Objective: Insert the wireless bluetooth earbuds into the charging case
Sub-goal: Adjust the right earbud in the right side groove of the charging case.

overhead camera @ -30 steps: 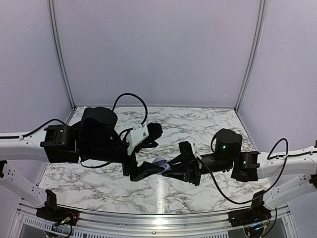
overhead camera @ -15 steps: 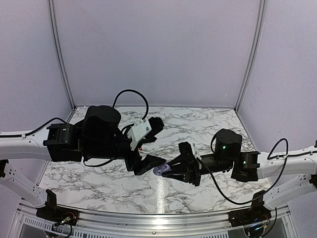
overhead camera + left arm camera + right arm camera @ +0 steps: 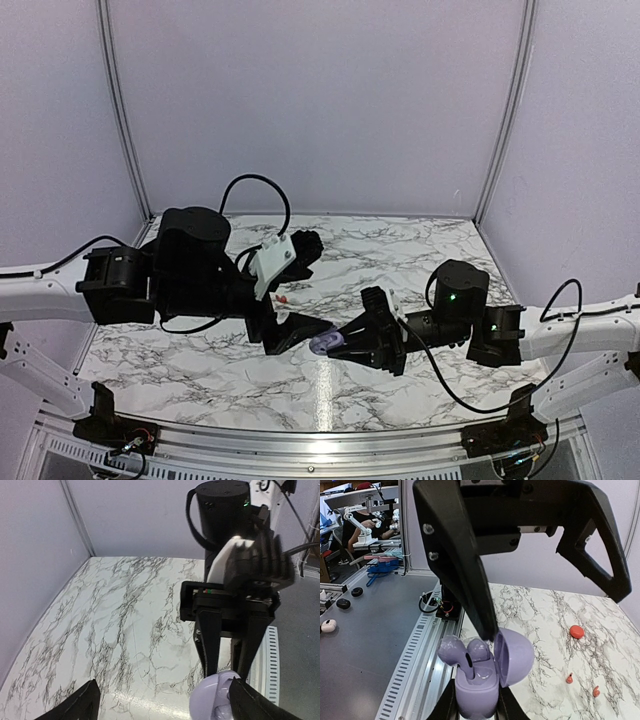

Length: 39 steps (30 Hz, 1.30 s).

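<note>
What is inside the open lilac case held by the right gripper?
Two rounded lilac shapes sit in the lilac case, lid open, gripped by the right gripper. No red earbuds inside; they lie on the table. Beneath the shapes, the wells are hidden.

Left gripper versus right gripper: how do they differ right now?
The left gripper stands wide open; the right gripper is shut. The left gripper holds nothing; the right gripper clamps the purple charging case, its lid open. Both are black and face each other above the marble table.
</note>
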Each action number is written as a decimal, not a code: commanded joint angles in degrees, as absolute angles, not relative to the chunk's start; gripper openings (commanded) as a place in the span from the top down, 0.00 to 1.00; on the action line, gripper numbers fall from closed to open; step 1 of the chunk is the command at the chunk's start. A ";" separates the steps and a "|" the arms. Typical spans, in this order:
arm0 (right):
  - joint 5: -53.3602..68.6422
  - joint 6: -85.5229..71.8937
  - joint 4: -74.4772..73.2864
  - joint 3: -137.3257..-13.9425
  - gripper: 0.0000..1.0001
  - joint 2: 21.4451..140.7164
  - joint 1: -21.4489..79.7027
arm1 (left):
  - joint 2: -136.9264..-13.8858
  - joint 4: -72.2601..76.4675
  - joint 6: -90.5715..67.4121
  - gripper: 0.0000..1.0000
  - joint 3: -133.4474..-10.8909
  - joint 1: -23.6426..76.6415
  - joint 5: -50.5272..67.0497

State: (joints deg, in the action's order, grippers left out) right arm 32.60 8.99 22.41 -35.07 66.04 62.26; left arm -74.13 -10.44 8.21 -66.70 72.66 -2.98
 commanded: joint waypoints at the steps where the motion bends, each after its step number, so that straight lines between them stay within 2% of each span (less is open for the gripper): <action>1: 33.83 8.97 23.43 -37.52 1.00 65.28 62.67 | -70.31 -9.69 11.53 0.05 -65.98 72.51 5.74; 6: 34.33 9.05 23.01 -37.68 1.00 65.30 62.67 | -69.22 -14.34 14.46 0.02 -66.47 72.51 13.28; 13: 35.33 9.15 22.78 -38.30 1.00 66.08 62.75 | -71.98 -19.38 15.77 0.02 -69.14 72.59 15.39; 39: 34.26 10.27 21.61 -38.57 1.00 65.96 64.15 | -76.96 -16.48 11.25 0.16 -70.73 72.68 5.75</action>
